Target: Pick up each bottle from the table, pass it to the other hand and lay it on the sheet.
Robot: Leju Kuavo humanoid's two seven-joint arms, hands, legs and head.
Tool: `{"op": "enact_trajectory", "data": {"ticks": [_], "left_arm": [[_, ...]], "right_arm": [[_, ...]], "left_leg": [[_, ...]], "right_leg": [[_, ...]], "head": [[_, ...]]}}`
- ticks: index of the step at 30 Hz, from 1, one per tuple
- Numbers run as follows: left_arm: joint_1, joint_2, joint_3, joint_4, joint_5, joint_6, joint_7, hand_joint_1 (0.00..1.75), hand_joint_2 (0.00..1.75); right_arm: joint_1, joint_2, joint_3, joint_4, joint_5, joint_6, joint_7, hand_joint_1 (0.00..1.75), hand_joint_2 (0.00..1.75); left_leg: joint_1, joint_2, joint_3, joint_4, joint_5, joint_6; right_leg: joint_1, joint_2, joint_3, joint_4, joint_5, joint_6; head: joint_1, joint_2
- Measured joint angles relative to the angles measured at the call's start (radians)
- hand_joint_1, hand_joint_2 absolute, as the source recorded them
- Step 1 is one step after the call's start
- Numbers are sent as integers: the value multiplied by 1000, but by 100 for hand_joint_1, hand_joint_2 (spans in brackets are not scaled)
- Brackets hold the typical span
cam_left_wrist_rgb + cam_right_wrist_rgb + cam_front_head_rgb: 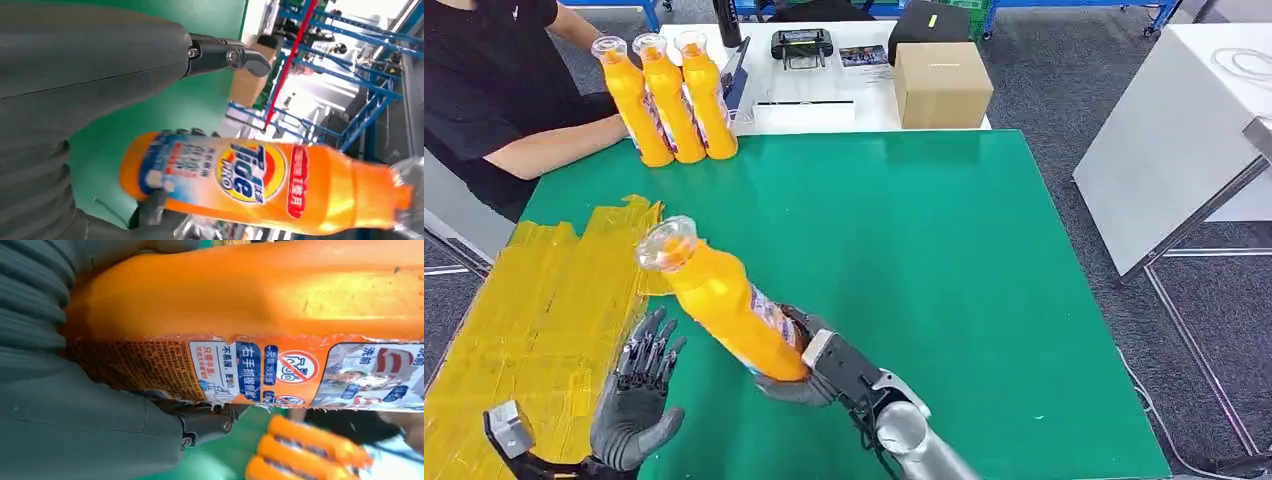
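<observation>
My right hand (809, 365) grips an orange detergent bottle (724, 300) by its lower body, holding it above the green table (924, 250), tilted with its clear cap toward the far left. The same bottle (250, 300) presses against my right palm (75, 405) in the right wrist view. My left hand (639, 395) is open with fingers spread, just left of the bottle's base and apart from it. In the left wrist view the bottle (260, 182) lies beyond my left thumb (225, 55). The yellow sheet (534, 320) covers the table's left side. Three more orange bottles (669, 95) stand upright at the far left corner.
A person in black sits at the far left with a forearm (554, 145) on the table by the standing bottles. A cardboard box (942, 82), a controller (801, 45) and papers lie on the white table behind. A white table (1184, 130) stands to the right.
</observation>
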Motion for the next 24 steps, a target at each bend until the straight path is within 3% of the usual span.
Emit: {"op": "enact_trajectory", "data": {"ticks": [10, 22, 23, 24], "left_arm": [[-16, 0, -22, 0, -51, 23, -26, 0, 175], [-24, 6, -25, 9, -24, 29, -18, 3, 175], [-24, 6, -25, 9, -24, 29, -17, 175, 175], [-24, 7, -25, 10, -24, 29, -16, 175, 175]], "right_arm": [[-41, 61, 145, 163, 13, 9, 13, 175, 175], [-92, 100, 231, 284, 32, 23, 9, 175, 175], [-94, 101, 234, 288, 32, 23, 9, 175, 175], [-94, 103, 236, 292, 33, 23, 9, 175, 175]], "left_leg": [[0, 0, -1, 0, 0, 0], [0, 0, -2, 0, 0, 0], [0, 0, -2, 0, 0, 0], [0, 0, -2, 0, 0, 0]], "right_leg": [[0, 0, -1, 0, 0, 0], [0, 0, -2, 0, 0, 0], [0, 0, -2, 0, 0, 0], [0, 0, -2, 0, 0, 0]], "head": [[0, 0], [0, 0], [0, 0], [0, 0]]}}
